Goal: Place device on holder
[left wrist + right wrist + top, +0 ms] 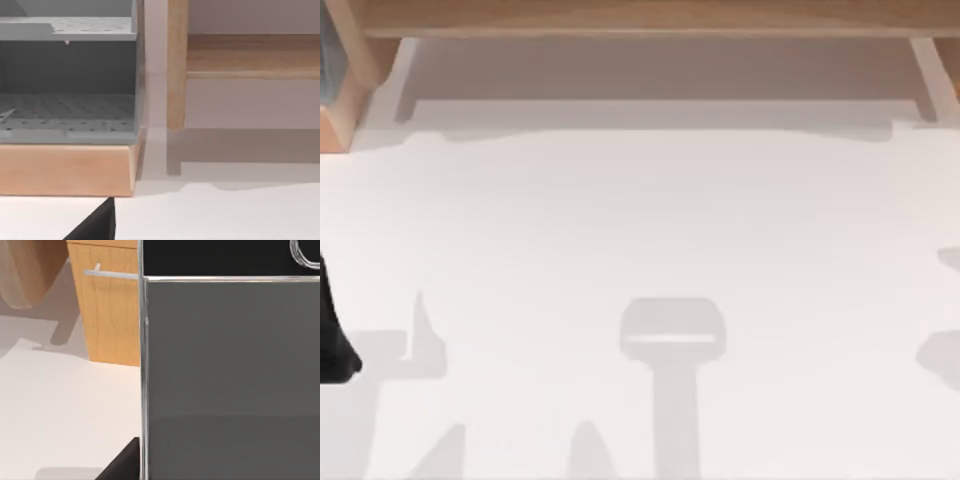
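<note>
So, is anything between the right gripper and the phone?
Nothing visible. In the right wrist view the phone sits right up against the camera, its grey screen uncovered, with bare white table beside it. Whether it is gripped, and whether the way to the holder is free, cannot be judged from these views.

A plain white worktop (640,230) carries soft grey shadows. Beyond the worktop's far edge runs a light wooden frame (640,18). Beside the frame's upright post stands a grey perforated shelf unit (67,80) on a wooden base.
</note>
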`<state>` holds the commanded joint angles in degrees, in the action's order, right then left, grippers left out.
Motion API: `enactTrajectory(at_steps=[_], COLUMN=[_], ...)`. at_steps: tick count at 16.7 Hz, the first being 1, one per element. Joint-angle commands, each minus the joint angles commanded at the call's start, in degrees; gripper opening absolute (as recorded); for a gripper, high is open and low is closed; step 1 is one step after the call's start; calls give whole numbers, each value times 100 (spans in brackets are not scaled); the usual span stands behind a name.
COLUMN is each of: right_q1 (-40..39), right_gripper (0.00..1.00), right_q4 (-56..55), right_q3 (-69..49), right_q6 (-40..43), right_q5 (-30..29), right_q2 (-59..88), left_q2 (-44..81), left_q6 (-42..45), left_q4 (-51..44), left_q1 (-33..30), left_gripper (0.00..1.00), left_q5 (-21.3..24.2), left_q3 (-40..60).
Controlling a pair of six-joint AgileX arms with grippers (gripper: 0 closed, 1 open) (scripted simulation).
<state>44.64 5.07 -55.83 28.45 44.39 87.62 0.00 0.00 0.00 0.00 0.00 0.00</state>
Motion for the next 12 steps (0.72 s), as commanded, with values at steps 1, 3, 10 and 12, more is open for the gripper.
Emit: enactTrajectory(at_steps=[1, 3, 10, 12], right_q1=[21, 57, -404, -515], right_gripper=[0, 0, 0, 0], right_q4=[0, -8, -375, -575], right_q3=[3, -8, -133, -162], right_q6=[-65, -259, -205, -247], right_q5=[24, 67, -535, -617], right_q2=[4, 10, 256, 464], left_q2=[0, 0, 0, 0], left_q6=[0, 0, 0, 0], left_q4=[0, 0, 0, 0], left_q1=[0, 0, 0, 0], left_gripper=[100, 100, 100, 100], left_q5=[0, 0, 0, 0], left_q3=[0, 0, 0, 0])
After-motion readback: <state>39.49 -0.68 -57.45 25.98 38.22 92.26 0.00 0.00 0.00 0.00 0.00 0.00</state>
